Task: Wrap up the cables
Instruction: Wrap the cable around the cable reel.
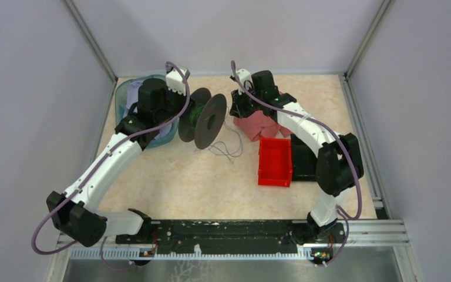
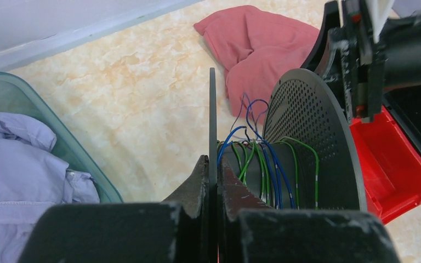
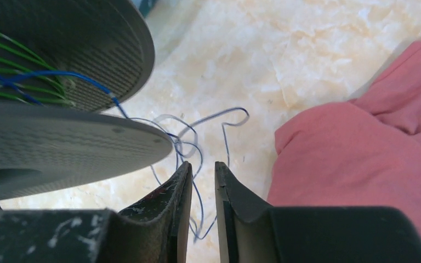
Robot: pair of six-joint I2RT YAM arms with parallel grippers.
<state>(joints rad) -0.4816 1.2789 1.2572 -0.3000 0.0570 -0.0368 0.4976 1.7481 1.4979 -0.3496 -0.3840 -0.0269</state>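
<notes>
The cables [image 3: 183,139] lie partly wound and partly loose. Green and blue turns sit on the core of the black spool [image 1: 210,120], and a thin blue-grey tail spills off it in curly loops onto the marbled table [image 1: 182,188], between the spool and the pink cloth [image 1: 261,124].

The right gripper [image 3: 202,167] hangs well above the table, beside the spool. Its jaws are parted by a narrow gap, and no strand runs through the gap (none touches either pad, as far as the wrist view shows).

The left gripper [image 2: 212,164] is clenched on the thin edge of one spool flange and holds the spool up in the air, axis level, with the perforated flange facing the right arm.

The loose loops lie on bare tabletop, and the table is open between them and the arm bases. The far side is tighter:
- The pink cloth lies just beside the loops, on the right gripper's outer side.
- A red bin [image 1: 275,160] stands near the cloth, toward the bases, with a black tray [image 1: 305,155] against its right side.
- A teal basin [image 1: 120,94] holding a lavender cloth [image 2: 16,164] sits behind the left arm in the far-left corner.

Pale walls close in the table on the left, right and far sides.
</notes>
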